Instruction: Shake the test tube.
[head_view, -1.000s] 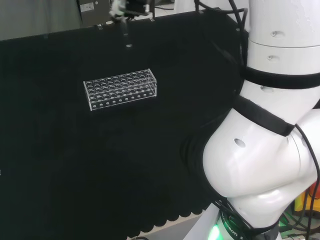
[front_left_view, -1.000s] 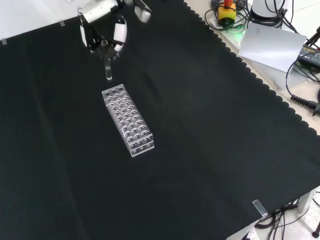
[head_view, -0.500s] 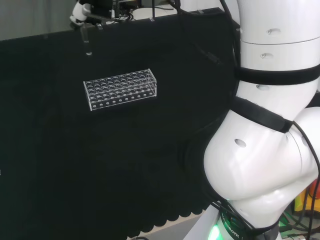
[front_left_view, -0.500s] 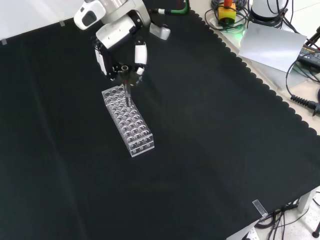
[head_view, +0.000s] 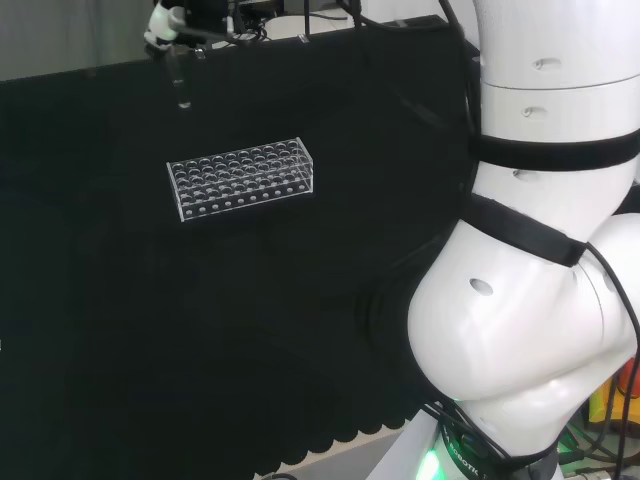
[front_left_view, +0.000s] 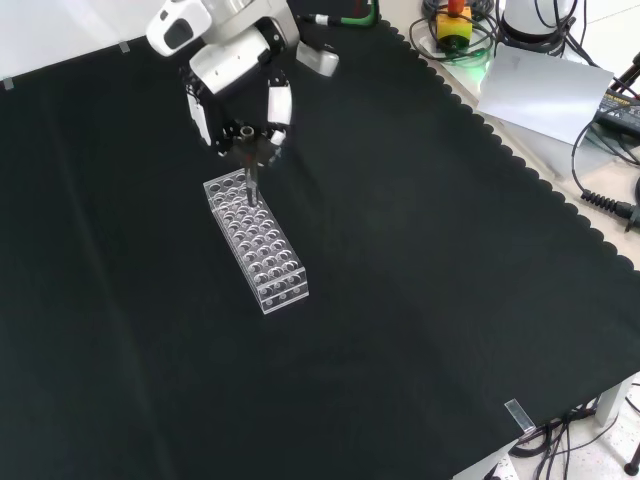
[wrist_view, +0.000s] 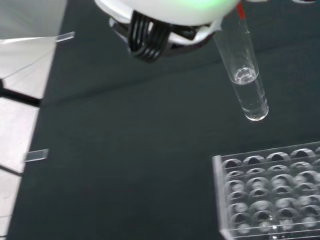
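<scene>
Robot hand (front_left_view: 232, 85) pinching clear test tube (wrist_view: 243, 80), some clear liquid at its rounded bottom, above rack (front_left_view: 256, 240)

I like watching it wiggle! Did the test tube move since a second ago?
Yes. In the head view the test tube swung left, from above the rack's middle to above its left end.

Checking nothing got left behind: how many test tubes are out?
1: the tube hangs from the hand, above the rack. Clear ones in the rack could escape notice.

text — none legible | labels — apparently none | numbers — none
</scene>
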